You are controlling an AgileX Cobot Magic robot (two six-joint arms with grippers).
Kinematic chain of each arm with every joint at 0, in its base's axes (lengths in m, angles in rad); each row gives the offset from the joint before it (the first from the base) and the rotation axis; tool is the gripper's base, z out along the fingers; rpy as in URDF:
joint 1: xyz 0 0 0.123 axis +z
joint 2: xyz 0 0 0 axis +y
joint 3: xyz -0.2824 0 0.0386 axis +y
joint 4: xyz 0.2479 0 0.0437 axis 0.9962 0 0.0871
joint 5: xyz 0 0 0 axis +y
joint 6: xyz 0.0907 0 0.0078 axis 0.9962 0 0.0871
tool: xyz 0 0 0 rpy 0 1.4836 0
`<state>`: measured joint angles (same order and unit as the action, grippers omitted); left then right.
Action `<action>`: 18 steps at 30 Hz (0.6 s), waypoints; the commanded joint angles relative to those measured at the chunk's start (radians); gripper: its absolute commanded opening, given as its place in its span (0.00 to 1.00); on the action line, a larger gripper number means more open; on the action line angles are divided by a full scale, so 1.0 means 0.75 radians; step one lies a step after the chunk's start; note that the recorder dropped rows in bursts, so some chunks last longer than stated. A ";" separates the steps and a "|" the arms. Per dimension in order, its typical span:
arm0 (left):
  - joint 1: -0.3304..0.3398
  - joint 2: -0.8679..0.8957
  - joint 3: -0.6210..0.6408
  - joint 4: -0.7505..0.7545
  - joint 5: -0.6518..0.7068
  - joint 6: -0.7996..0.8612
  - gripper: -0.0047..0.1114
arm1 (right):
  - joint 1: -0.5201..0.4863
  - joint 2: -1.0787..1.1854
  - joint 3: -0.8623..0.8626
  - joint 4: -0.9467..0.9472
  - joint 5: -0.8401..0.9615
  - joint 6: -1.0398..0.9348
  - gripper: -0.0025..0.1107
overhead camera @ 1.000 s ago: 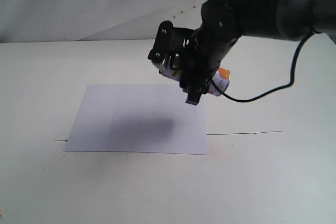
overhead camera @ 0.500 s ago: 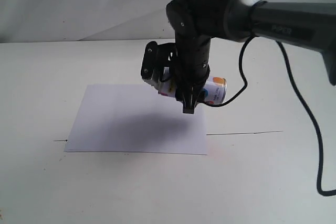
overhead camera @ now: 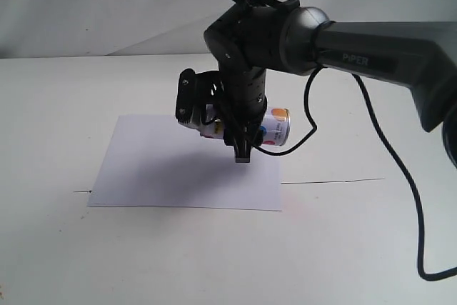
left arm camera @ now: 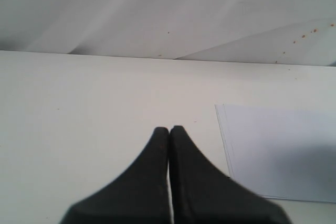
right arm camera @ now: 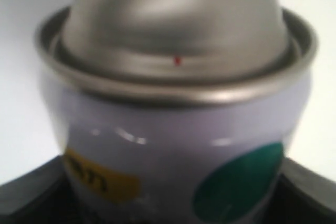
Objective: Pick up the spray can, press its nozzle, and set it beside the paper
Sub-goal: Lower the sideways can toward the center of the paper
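The spray can (overhead camera: 275, 127) is clamped in the right tool (overhead camera: 223, 131), its long axis held nearly level, with the paper (overhead camera: 164, 166) lying below the tool.

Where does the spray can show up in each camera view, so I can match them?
Exterior view: middle of the picture, spray can on its side in the right claw, over the paper.
Left wrist view: not in it.
Right wrist view: fills the picture, close up.
Shared landmark: the paper, in exterior and left wrist views.
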<state>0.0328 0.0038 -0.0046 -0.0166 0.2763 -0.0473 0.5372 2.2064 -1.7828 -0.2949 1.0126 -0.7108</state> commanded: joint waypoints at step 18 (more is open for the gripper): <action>-0.004 -0.005 0.006 -0.001 -0.014 0.000 0.04 | 0.000 -0.023 -0.015 0.068 -0.108 0.002 0.02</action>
<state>0.0328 0.0038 -0.0046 -0.0166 0.2763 -0.0473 0.5372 2.2064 -1.7828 -0.2452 0.9437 -0.7084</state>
